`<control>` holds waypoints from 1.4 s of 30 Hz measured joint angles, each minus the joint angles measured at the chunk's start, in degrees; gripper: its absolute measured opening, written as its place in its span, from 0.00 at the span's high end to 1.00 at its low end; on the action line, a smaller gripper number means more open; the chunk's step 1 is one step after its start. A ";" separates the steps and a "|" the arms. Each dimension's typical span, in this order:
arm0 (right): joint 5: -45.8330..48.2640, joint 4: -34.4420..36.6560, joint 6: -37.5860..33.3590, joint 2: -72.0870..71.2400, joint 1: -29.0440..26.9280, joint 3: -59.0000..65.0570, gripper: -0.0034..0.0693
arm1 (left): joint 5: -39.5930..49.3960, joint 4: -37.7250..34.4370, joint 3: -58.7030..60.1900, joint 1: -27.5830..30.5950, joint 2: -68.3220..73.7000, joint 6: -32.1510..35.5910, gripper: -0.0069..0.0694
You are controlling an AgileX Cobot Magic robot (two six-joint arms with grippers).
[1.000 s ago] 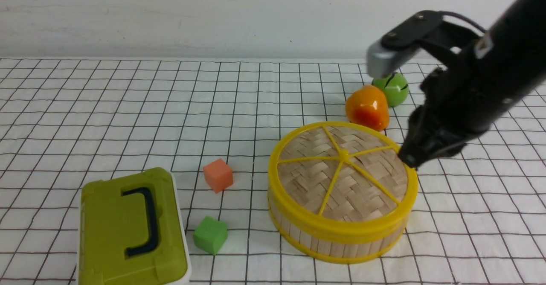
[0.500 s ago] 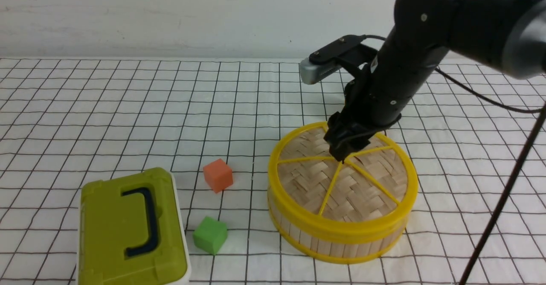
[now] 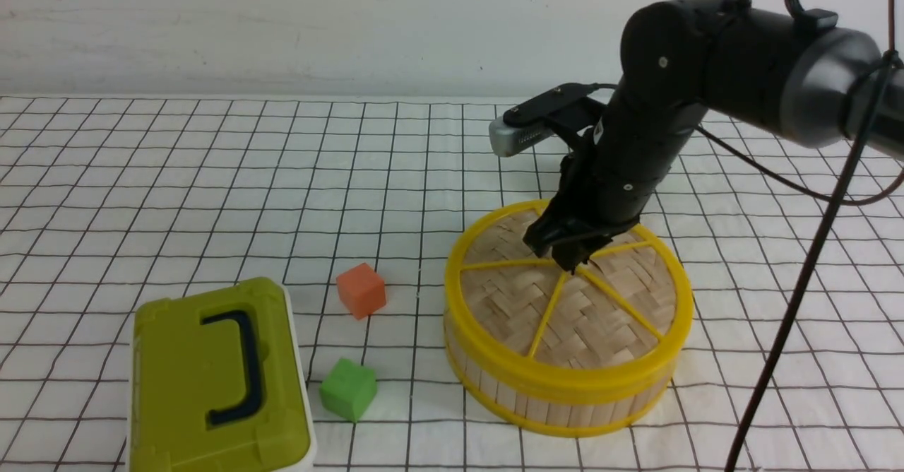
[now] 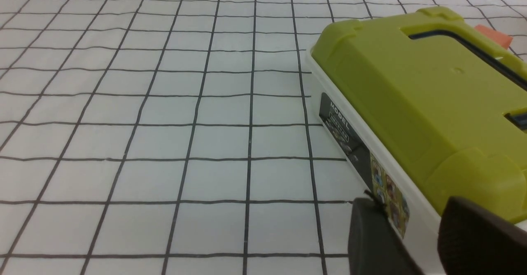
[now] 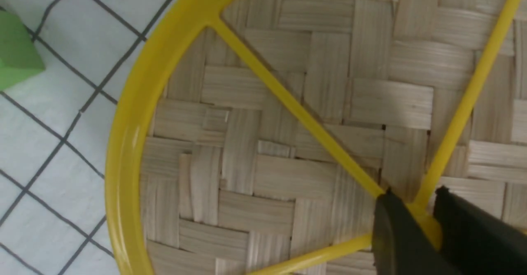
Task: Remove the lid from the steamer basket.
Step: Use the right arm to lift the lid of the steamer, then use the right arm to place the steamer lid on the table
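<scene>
The lid [image 3: 593, 316], woven tan bamboo with a yellow rim and spokes, lies flat on the steamer basket [image 3: 565, 405] at the right of the cloth. My right gripper [image 3: 568, 263] points down onto the lid's centre. In the right wrist view its two dark fingers are closed on either side of the yellow hub [image 5: 428, 221], both touching it, gripper [image 5: 413, 201]. The lid [image 5: 267, 143] still rests level on the basket. My left gripper [image 4: 409, 204] shows only in its wrist view, low beside the olive-green box, its fingers apart with nothing between them.
An olive-green and white box [image 3: 212, 380] with a dark handle stands at the front left, close to my left gripper [image 4: 411, 94]. An orange cube [image 3: 361, 290] and a green cube [image 3: 347, 389] lie between the box and the basket. A black cable hangs at the right [image 3: 798, 302].
My right arm swung in from the basket's right rim to the lid's centre, then lowered a little. Its fingers have closed on the hub. The lid and basket have not moved.
</scene>
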 joint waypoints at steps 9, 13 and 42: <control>4.42 -1.30 0.00 -13.30 -3.85 -1.16 0.81 | 0.00 0.00 0.00 0.00 0.00 0.00 0.60; 7.61 -2.29 0.00 -19.04 -11.56 -1.27 0.81 | 0.00 0.00 0.00 0.00 0.00 0.00 0.60; -25.00 3.58 0.00 -12.82 -30.63 34.61 0.81 | 0.00 0.00 0.00 0.00 0.00 0.00 0.60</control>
